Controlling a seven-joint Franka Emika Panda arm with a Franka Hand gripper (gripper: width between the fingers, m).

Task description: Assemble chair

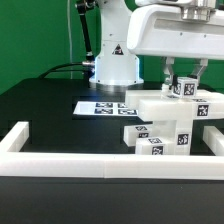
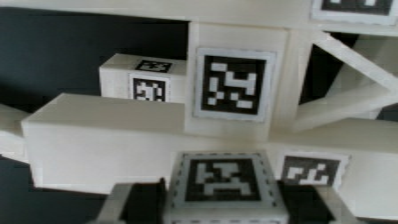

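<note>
The chair (image 1: 165, 122) is a cluster of white blocky tagged parts standing at the exterior view's right, inside the rail. My gripper (image 1: 184, 78) hangs over its top, shut on a small white tagged chair part (image 1: 183, 90) that sits at or just above the top slab; I cannot tell if they touch. In the wrist view the held part (image 2: 222, 182) lies between my dark fingers (image 2: 143, 203). Beyond it are a wide white slab (image 2: 107, 120), an upright tagged bar (image 2: 237, 80) and further tagged blocks (image 2: 143, 78).
The marker board (image 1: 104, 106) lies flat on the black table by the arm's white base (image 1: 113, 62). A long low white border rail (image 1: 70, 160) runs along the front and bends back at the exterior view's left.
</note>
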